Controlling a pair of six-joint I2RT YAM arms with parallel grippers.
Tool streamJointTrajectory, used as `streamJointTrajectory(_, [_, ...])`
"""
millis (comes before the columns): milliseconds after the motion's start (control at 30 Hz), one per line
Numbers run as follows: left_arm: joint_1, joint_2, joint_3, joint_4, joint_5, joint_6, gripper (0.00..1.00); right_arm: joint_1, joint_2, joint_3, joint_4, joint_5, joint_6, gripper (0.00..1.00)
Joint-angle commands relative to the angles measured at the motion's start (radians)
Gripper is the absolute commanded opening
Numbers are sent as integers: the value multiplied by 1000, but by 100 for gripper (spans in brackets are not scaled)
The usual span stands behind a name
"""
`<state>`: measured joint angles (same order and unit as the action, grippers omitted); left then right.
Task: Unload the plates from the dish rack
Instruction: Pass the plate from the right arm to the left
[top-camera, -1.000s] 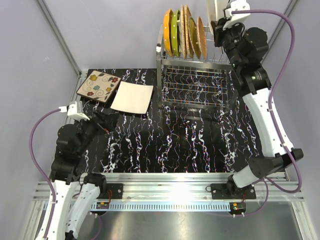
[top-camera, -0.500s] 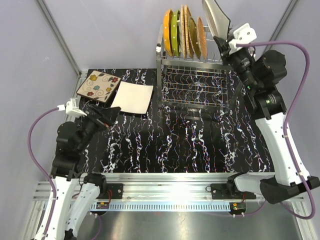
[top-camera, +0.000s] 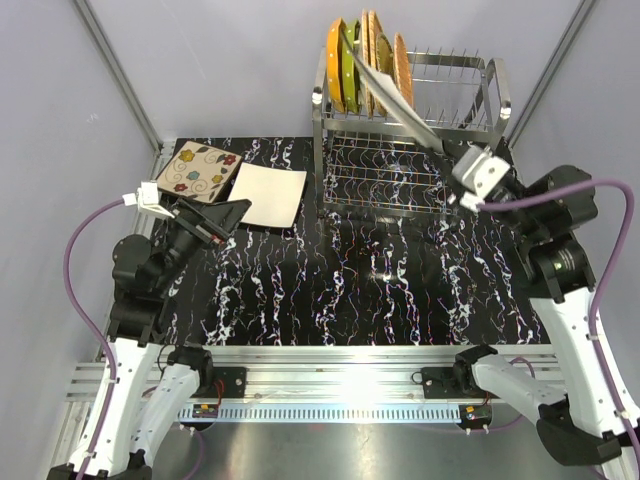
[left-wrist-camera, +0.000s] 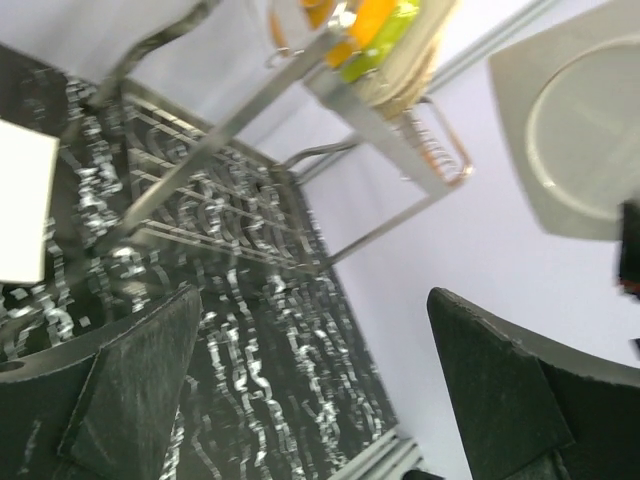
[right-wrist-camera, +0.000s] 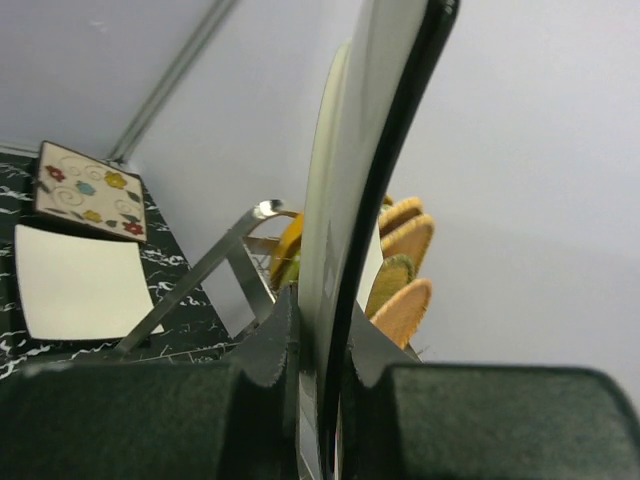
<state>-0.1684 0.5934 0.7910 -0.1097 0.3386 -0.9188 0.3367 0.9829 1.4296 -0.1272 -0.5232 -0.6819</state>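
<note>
My right gripper (top-camera: 452, 156) is shut on the rim of a pale grey plate (top-camera: 395, 95), held in the air over the dish rack (top-camera: 400, 185) and slanting up to the left. In the right wrist view the grey plate (right-wrist-camera: 365, 150) stands edge-on between both fingers (right-wrist-camera: 268, 340). Orange (top-camera: 335, 65), green (top-camera: 350, 62) and wicker plates (top-camera: 403, 72) stand upright in the rack's top tier. A floral square plate (top-camera: 197, 172) and a white square plate (top-camera: 265, 195) lie on the table at the left. My left gripper (top-camera: 232, 212) hangs open beside them, holding nothing.
The table top is a black mat (top-camera: 360, 290) with white streaks. Grey walls and an aluminium frame post (top-camera: 120, 85) close in the back and sides. The left wrist view shows the rack (left-wrist-camera: 250, 170) and the held grey plate (left-wrist-camera: 580, 120) beyond open fingers (left-wrist-camera: 135, 385).
The right arm has drawn the grey plate out of the rack's top tier and swung toward the front of the table, tilting it leftward. The left gripper has lifted and turned toward the rack.
</note>
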Motion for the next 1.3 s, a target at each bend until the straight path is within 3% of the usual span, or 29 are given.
streamJointTrajectory(0, [3,9,-7,151,86,-86,99,7,-99,-32,190,-188,-120,0])
streamJointTrajectory(167, [3,14,-26,249,132,-179,99,8,-162,-89,133,-288,-140,0])
streamJointTrajectory(533, [3,-1,-107,387,238,-380,99,39,-202,-224,-8,-294,-175,0])
streamJointTrajectory(800, [-3,-6,-174,414,249,-468,99,293,-190,-305,-156,-40,-364,0])
streamJointTrajectory(1033, [-60,32,-101,148,178,-428,99,438,-109,-327,-180,179,-459,0])
streamJointTrajectory(1267, [-160,100,-72,53,100,-453,99,548,-64,-367,-140,340,-538,0])
